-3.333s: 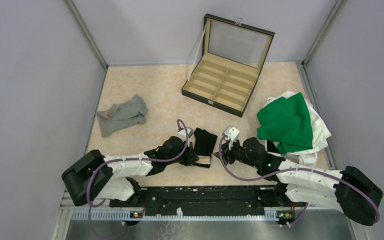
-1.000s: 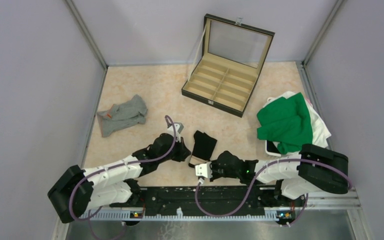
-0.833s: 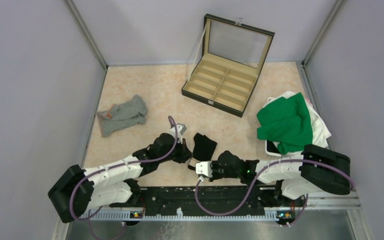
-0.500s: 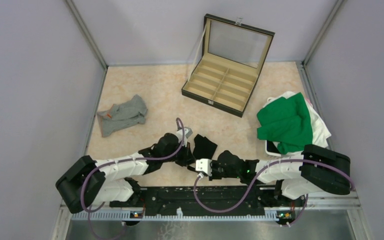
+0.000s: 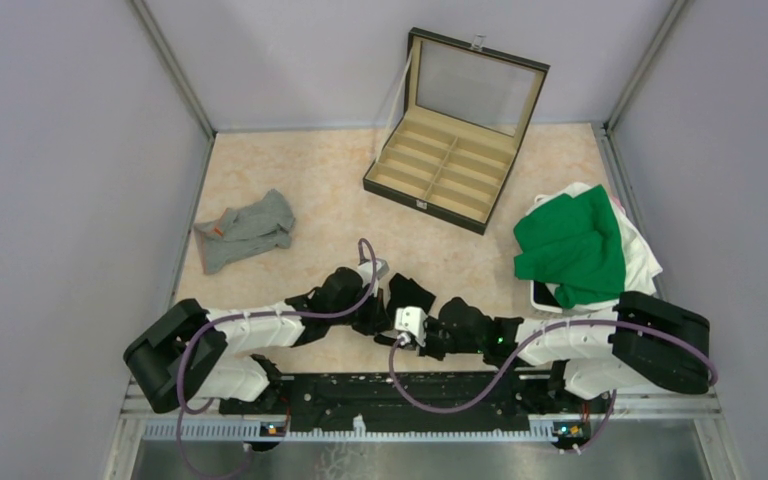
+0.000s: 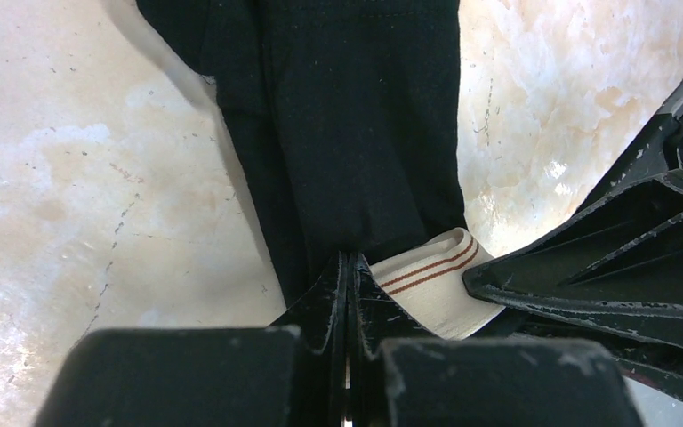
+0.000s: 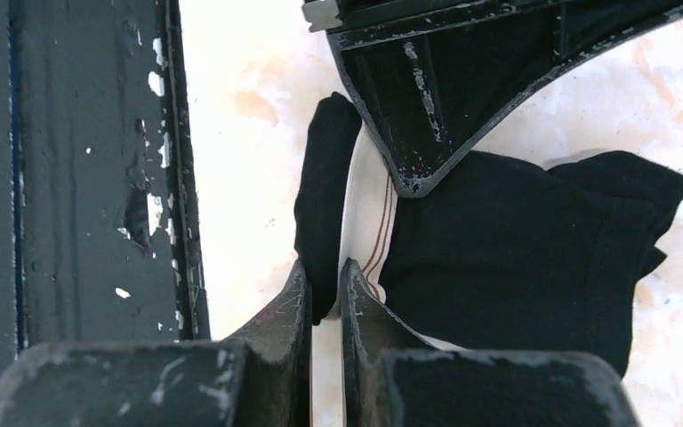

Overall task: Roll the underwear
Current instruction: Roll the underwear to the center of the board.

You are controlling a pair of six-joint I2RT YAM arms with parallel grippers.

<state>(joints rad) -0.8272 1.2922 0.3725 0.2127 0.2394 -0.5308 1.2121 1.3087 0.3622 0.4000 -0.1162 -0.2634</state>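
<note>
The black underwear [image 5: 415, 292] lies near the table's front edge, between my two grippers. Its white waistband with thin red-brown stripes shows in the left wrist view [image 6: 427, 280] and in the right wrist view [image 7: 366, 213]. My left gripper [image 5: 382, 318] is shut on the garment's near edge beside the waistband [image 6: 347, 267]. My right gripper [image 5: 400, 330] is shut on a black fold by the waistband [image 7: 325, 280]. The two grippers' fingers almost touch. The heather grey underwear [image 5: 245, 230] with its orange label lies crumpled at the left.
An open compartmented case [image 5: 455, 170] stands at the back centre. A pile of green and white clothes [image 5: 575, 245] lies at the right edge. The black base rail [image 7: 80, 169] runs just in front of my right gripper. Grey walls close in both sides.
My left gripper has moved right onto the black underwear's near edge and my right gripper has moved up to it. The garment's near end has bunched up and it looks shorter.
</note>
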